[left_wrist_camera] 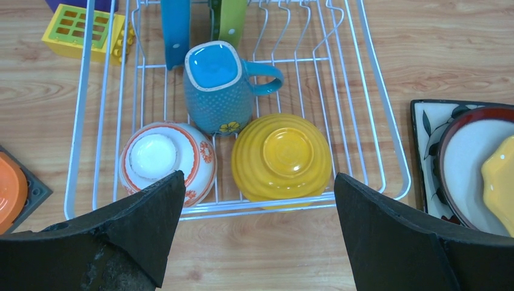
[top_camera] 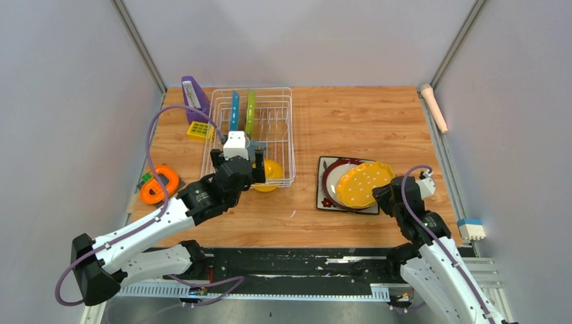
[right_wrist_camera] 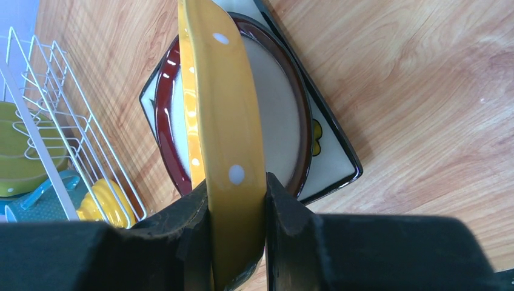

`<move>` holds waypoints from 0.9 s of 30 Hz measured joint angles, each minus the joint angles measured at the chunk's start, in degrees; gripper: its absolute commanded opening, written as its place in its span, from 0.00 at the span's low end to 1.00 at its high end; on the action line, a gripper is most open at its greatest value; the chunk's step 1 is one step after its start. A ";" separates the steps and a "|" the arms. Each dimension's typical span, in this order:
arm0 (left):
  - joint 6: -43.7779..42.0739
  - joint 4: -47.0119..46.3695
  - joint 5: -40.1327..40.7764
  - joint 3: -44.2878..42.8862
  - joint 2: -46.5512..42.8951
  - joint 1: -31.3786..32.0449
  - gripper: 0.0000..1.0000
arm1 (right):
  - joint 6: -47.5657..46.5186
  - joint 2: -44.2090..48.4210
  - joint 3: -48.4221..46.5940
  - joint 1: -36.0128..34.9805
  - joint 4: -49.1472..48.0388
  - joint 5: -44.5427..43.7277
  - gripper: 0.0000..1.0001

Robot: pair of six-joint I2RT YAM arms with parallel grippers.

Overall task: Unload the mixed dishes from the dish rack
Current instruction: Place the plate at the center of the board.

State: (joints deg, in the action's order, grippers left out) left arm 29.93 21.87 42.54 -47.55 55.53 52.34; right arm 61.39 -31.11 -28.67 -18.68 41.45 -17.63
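- Right wrist: right gripper pinched the yellow plate edgewise over the red-rimmed plate, seemingly for stacking.
- Left gripper gaped before the yellow bowl, likely targeting it.

The dotted plate was yellow with white spots; the mug teal, bearing a yellow flower; the ribbed bowl yellow; the patterned bowl white with orange-red bands.

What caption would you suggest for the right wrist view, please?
Right jaws grip the yellow plate over the red-rimmed plate on the dark-rimmed white square plate.
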 measured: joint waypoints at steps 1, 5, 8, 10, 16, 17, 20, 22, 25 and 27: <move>0.00 0.00 0.00 0.04 -0.07 -0.04 1.00 | 0.20 -0.42 0.02 0.00 -0.20 0.00 0.00; 0.00 -0.44 -0.02 0.15 -0.09 -0.26 1.00 | 1.09 -2.08 0.02 0.00 -1.90 0.13 0.07; 0.00 -0.68 -0.04 0.26 -0.09 -0.31 1.00 | 1.51 -2.97 0.02 0.00 -2.71 0.11 0.13; 0.00 -0.74 -0.04 0.26 -0.09 -0.31 1.00 | 1.60 -3.21 0.02 0.00 -2.82 0.09 0.14; -0.02 -1.16 -0.07 0.26 0.00 -0.37 1.00 | 2.62 -5.31 0.02 0.02 -4.46 -0.02 0.17; -0.02 -1.16 -0.07 0.26 0.09 -0.37 1.00 | 2.80 -5.64 0.02 0.02 -4.79 -0.02 0.18; -0.02 -1.18 -0.17 0.28 0.37 -0.37 1.00 | 3.21 -6.69 0.02 0.09 -5.88 -0.02 0.25; -0.02 -1.20 -0.24 0.28 0.59 -0.37 1.00 | 3.41 -7.34 0.02 0.24 -6.47 0.07 0.28; -0.02 -1.20 -0.31 0.28 0.76 -0.42 1.00 | 3.63 -8.39 0.02 0.55 -7.32 0.28 0.30; -0.04 -1.22 -0.33 0.28 0.76 -0.48 1.00 | 3.67 -9.22 0.02 0.79 -7.52 0.46 0.31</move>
State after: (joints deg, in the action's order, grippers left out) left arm 29.89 20.64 42.22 -47.27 56.29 51.86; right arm 65.06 -40.34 -28.64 -17.89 33.93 -17.17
